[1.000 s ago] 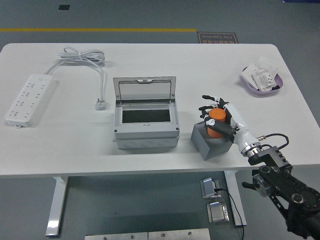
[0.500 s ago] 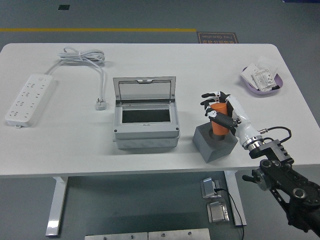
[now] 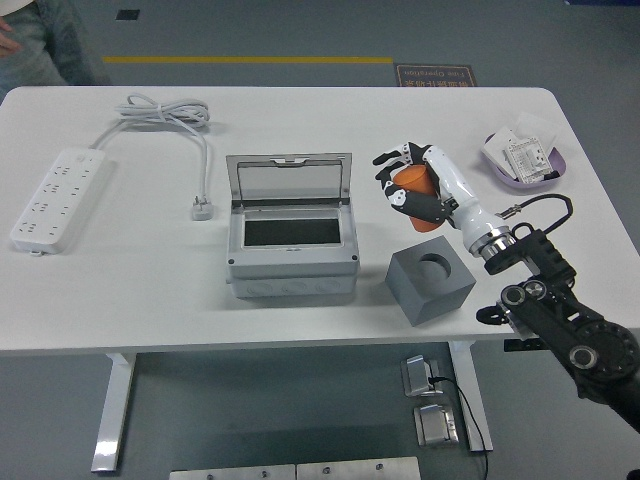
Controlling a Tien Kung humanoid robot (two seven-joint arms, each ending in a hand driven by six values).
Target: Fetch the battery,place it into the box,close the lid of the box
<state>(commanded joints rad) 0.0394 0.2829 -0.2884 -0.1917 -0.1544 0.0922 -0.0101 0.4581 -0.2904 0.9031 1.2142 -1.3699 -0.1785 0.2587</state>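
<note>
The right hand [image 3: 408, 185] is gripping the orange battery [image 3: 417, 186], holding it above the bench [image 3: 150, 290] to the right of the open grey box [image 3: 291, 240] and just behind the grey holder block [image 3: 430, 284].

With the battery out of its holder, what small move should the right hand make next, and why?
Probably carry it left. The right hand grips the orange battery above the table, clear of the grey holder block, while the box sits to its left, lid raised and inside exposed.

White table [image 3: 120, 300] on grey floor [image 3: 300, 30] (yellow line [image 3: 250, 60] beyond).
</note>
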